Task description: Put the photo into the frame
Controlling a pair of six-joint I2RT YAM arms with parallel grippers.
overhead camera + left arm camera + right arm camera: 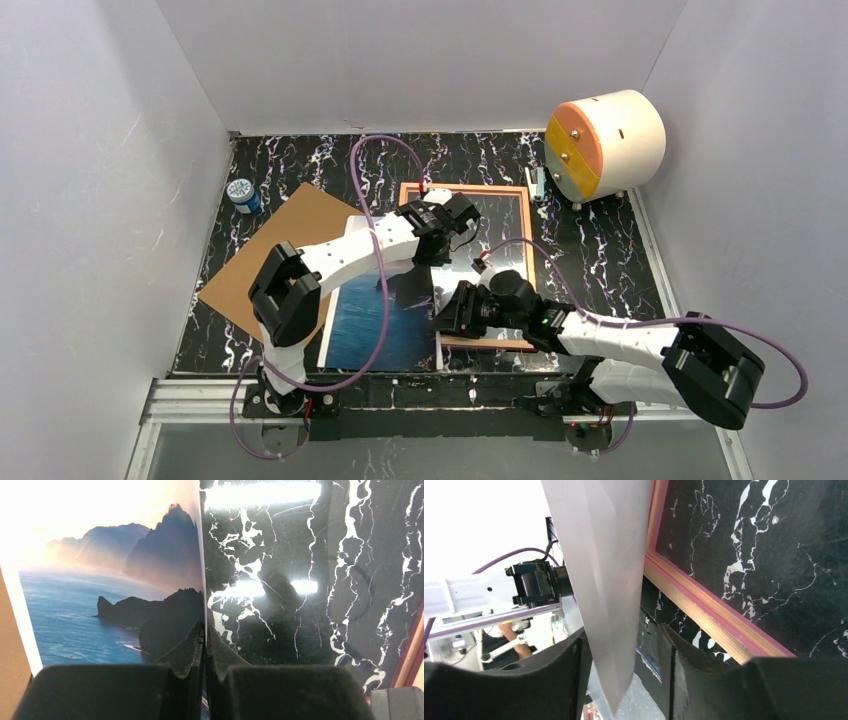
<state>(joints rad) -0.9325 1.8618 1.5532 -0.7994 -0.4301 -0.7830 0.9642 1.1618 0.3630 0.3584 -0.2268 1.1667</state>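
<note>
In the middle of the surface [600, 260]: the frame [704, 607] lies flat, and the black marble shows through its opening under streaks of glare.
Frame rail: in the right wrist view, pink along the inner edge and light wood along the outer edge.
Photo [360, 330]: just left of the frame on the near half of the surface. It is tilted, with the sea and cliffs facing up and to the left and its right edge raised by the left end effector.
Photo back: plain white, seen in the right wrist view as a steep sheet passing between the two fingers.
Left end effector [205, 640]: pinched tight on the photo's right edge, fingertips together with the print between them, the dark cliffs just beyond the tips.
Right end effector [624, 632]: at the near left corner of the frame with its fingers parted around the photo. The left finger is close against the white back and a clear gap lies on the other side, so it has no grip.
Backing board [290, 230]: brown and flat, left of the frame, partly under the left arm and the photo.
Jar [243, 195]: small, blue-lidded, at the far left beside the board's far corner.
Drum [605, 140]: a white cylinder with an orange and yellow face, on its side at the far right corner, well apart from the frame.
</note>
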